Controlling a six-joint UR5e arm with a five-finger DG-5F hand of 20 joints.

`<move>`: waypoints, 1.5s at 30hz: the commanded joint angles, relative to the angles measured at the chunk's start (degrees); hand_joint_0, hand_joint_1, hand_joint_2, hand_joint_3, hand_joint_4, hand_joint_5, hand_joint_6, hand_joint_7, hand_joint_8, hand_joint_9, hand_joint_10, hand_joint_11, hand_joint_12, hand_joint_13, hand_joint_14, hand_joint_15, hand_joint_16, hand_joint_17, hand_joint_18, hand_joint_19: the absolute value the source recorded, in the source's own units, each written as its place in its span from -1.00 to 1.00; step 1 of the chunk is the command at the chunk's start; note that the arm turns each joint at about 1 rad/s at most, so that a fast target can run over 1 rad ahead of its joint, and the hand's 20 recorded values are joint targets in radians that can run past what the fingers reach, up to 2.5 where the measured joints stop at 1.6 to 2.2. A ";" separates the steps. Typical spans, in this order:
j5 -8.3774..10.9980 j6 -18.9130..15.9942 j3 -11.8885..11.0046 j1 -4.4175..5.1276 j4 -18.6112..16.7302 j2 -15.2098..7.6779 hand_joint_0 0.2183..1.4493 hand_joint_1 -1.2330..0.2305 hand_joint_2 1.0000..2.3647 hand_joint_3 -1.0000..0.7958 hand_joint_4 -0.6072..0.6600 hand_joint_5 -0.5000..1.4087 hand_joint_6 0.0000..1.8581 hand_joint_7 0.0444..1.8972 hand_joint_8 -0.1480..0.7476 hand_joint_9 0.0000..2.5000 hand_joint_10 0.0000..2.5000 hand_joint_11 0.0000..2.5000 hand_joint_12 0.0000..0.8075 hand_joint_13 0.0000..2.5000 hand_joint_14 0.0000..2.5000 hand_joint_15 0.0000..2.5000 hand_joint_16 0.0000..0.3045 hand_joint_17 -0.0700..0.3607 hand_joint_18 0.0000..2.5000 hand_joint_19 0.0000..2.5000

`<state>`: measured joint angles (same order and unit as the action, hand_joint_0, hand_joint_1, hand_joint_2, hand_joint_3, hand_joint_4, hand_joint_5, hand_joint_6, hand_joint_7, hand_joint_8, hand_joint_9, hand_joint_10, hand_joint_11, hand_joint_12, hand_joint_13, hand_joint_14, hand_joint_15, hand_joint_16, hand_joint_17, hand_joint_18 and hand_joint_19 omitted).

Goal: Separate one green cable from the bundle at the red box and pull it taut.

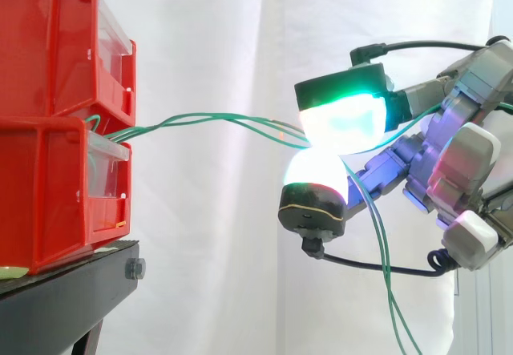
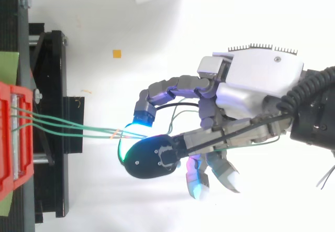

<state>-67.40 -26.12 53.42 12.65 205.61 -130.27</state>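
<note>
Two red bins [image 1: 48, 131] are stacked on the black stand [image 1: 72, 291] at the left. A few thin green cables [image 1: 200, 119] leave the gap between the bins and run right in a shallow arch, close together. They meet at my hand [image 2: 251, 85], which comes in from the right. A green-glowing fingertip [image 1: 345, 119] above and a white-glowing thumb pad [image 1: 317, 177] below pinch the cables between them. Past the pinch the green cables [image 1: 385, 275] hang down loosely. From above, the cables [image 2: 73, 126] fan out slightly toward the bin [image 2: 8, 137].
A white curtain hangs behind the work. The black stand [image 2: 52, 111] juts out to the right of the bins. A small orange square [image 2: 117, 53] lies on the white floor, and an orange mark [image 2: 116, 133] sits on the cables near the pinch.
</note>
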 commanded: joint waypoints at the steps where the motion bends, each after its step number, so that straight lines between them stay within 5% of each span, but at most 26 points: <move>1: -0.01 0.02 -0.42 0.01 0.15 -0.07 -0.16 -0.39 -0.97 -0.07 0.07 -0.33 -0.46 0.35 -0.15 0.61 -0.98 -0.53 -0.06 0.20 -0.98 -0.50 -0.65 -0.12 -0.05 -0.64; 12: 0.16 4.77 -2.44 0.09 4.10 -0.07 -0.16 -0.38 -0.97 -0.09 0.07 -0.33 -0.46 0.34 -0.15 0.61 -0.98 -0.53 -0.06 0.20 -0.98 -0.50 -0.65 -0.11 -0.05 -0.64; 17: 2.09 10.22 -2.44 -0.26 4.10 -0.07 -0.17 -0.38 -0.97 -0.09 0.07 -0.33 -0.46 0.34 -0.15 0.61 -0.98 -0.54 -0.06 0.20 -0.98 -0.50 -0.65 -0.11 -0.05 -0.64; 39: 2.18 11.27 -5.17 0.01 5.07 0.02 -0.17 -0.37 -0.97 -0.12 0.07 -0.34 -0.46 0.34 -0.15 0.61 -0.98 -0.54 -0.06 0.20 -0.98 -0.50 -0.65 -0.12 -0.05 -0.64; 45: 2.18 11.45 -5.43 -0.08 5.68 -0.07 -0.24 -0.34 -0.99 -0.32 0.08 -0.34 -0.46 0.34 -0.17 0.61 -0.98 -0.54 -0.07 0.20 -0.98 -0.50 -0.64 -0.10 -0.05 -0.64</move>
<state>-65.21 -14.73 48.09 12.63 211.04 -130.29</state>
